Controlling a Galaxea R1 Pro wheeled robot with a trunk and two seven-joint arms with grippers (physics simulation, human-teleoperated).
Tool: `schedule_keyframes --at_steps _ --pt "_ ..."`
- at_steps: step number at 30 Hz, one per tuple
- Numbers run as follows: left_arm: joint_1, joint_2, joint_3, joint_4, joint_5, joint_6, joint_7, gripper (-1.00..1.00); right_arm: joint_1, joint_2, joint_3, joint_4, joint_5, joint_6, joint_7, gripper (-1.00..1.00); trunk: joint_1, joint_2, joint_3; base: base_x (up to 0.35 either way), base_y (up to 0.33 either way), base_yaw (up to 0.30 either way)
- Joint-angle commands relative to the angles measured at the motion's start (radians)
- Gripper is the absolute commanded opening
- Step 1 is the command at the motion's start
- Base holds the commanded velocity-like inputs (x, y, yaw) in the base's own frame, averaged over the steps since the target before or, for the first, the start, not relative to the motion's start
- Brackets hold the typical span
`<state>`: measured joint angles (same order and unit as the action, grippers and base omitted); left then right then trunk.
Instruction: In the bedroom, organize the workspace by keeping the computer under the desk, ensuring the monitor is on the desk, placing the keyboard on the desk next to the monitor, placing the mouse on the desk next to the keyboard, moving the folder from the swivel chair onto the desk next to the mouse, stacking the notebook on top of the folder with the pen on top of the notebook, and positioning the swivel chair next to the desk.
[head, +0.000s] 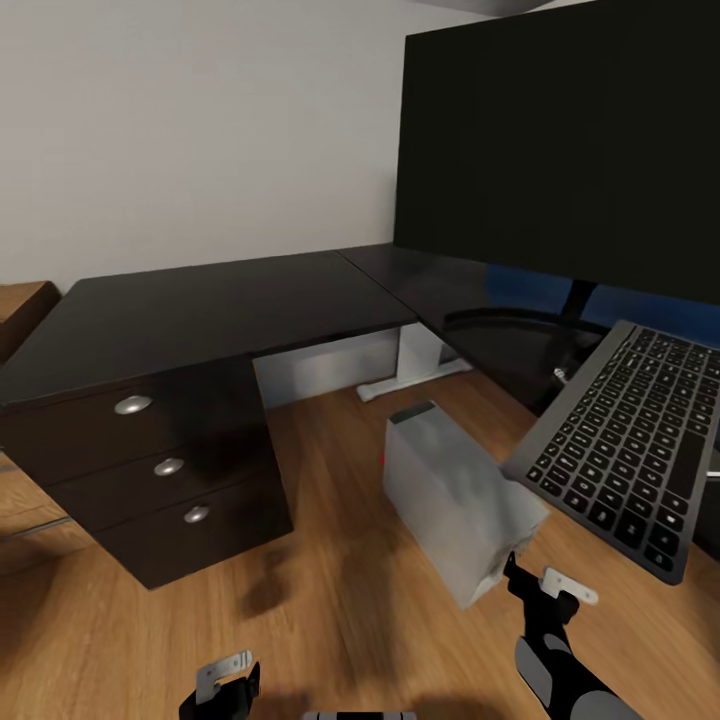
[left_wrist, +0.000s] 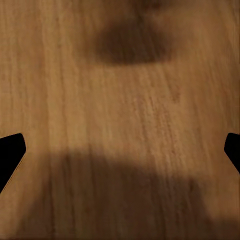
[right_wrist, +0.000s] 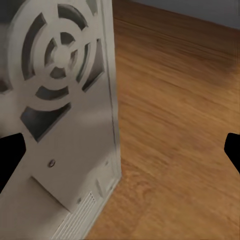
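1. Standing on the wood floor (head: 330, 600) is the computer (head: 455, 500), a light grey tower, tilted in the head view, out in front of the worktop (head: 210, 310) and not beneath it.
2. The worktop is a black L-shaped top with a white pedestal leg (head: 415, 360) at its inner corner and three black drawers (head: 160, 470) with round silver knobs at its left end.
3. The monitor (head: 560, 140), a wide black screen, stands on the right wing of the worktop on its curved stand.
4. The keyboard (head: 630, 440) lies in front of the monitor, its near corner jutting past the worktop edge above the computer.
5. A strip of blue (head: 640, 305) shows below the monitor's lower edge; what it is I cannot tell.
6. The right tool (head: 540, 590) hangs just beside the computer's near lower corner, its fingers spread apart and gripping nothing.
7. In the right wrist view the computer's rear panel (right_wrist: 60, 125), with a round fan grille, sits close between the parted fingertips (right_wrist: 10, 155).
8. The left tool (head: 225, 680) hangs low over bare floor, well apart from the computer.
9. In the left wrist view its fingertips (left_wrist: 10, 155) are wide apart over floorboards (left_wrist: 125, 115), with nothing between them.
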<state>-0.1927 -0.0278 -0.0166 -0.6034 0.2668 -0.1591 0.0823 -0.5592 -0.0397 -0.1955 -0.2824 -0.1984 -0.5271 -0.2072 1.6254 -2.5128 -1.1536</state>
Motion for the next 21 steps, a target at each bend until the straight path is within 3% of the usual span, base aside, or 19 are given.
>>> schedule_keyframes --at_steps 1,9,21 --pt "-0.001 0.000 -0.002 0.001 0.005 -0.003 0.003 1.00 -0.001 0.000 0.008 0.000 -0.003 -0.002 0.002 1.00 0.000 0.000 -0.001 0.000 0.000 0.224" --pt "-0.001 0.000 -0.002 0.002 0.005 -0.002 0.006 1.00 -0.001 0.000 0.008 0.000 -0.003 -0.003 0.003 1.00 0.000 0.000 -0.004 0.000 0.000 0.187" --pt "-0.001 0.001 -0.001 0.004 0.005 -0.003 0.003 1.00 -0.001 0.000 0.007 -0.001 -0.002 -0.012 0.003 1.00 0.000 0.000 -0.005 0.062 0.000 0.019"
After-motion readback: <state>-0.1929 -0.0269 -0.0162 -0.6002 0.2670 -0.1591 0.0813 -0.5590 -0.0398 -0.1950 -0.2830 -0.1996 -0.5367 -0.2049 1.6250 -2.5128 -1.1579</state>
